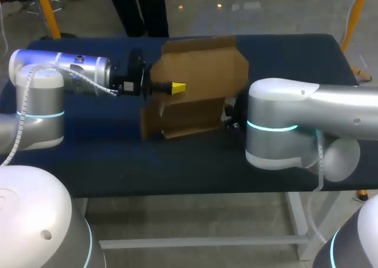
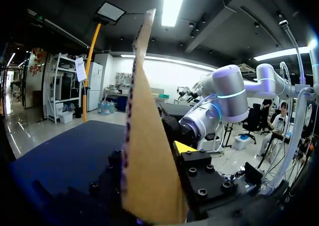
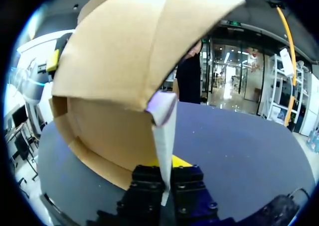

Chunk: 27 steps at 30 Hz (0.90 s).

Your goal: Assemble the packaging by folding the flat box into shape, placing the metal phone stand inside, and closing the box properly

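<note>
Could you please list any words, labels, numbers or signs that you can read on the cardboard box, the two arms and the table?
There are none to read.
The cardboard box is plain brown on every face that shows, with no print.
The left arm and the right arm have smooth casings with no legible lettering.
The table has a dark blue top with no mark.

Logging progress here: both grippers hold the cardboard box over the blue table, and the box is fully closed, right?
No, the cardboard box is not closed: the right wrist view shows its flaps spread and its inside open. Otherwise yes: left gripper and right gripper both hold it over the blue table.
</note>
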Available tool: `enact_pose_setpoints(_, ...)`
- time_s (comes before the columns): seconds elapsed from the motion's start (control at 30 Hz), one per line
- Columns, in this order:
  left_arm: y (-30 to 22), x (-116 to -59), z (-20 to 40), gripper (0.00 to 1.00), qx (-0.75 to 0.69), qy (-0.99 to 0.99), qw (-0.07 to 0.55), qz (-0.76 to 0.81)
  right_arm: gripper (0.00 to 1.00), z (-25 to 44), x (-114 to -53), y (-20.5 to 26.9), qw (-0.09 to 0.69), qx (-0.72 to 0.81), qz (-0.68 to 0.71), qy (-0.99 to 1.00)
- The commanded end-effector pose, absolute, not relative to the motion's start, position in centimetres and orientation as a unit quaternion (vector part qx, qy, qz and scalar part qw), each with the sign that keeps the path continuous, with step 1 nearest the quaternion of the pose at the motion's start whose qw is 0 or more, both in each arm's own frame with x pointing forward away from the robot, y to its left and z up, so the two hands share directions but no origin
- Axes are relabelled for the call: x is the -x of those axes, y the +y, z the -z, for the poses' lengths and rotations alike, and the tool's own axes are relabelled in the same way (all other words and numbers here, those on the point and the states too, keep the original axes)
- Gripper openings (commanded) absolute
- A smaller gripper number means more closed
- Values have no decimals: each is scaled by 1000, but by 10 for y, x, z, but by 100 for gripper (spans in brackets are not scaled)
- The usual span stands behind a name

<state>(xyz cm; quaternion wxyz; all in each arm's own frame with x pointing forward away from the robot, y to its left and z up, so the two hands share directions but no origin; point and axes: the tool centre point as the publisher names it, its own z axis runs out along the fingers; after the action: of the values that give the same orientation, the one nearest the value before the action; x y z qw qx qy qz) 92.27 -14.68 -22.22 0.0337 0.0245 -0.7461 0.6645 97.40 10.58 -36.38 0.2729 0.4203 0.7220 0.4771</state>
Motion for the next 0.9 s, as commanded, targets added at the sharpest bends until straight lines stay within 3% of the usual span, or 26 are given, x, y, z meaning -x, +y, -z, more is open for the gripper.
enact_pose_setpoints(0.03,-147,-922,220,100,-19,-752,17,-659,0,361,-971,110,281,-429,-474,716)
enact_pose_setpoints(0.47,-113,-895,191,100,-14,-775,-100,-624,0,355,-981,103,201,-430,-497,726)
enact_pose_setpoints(0.9,-86,-870,171,100,-8,-792,-153,-591,0,351,-991,98,123,-409,-498,755)
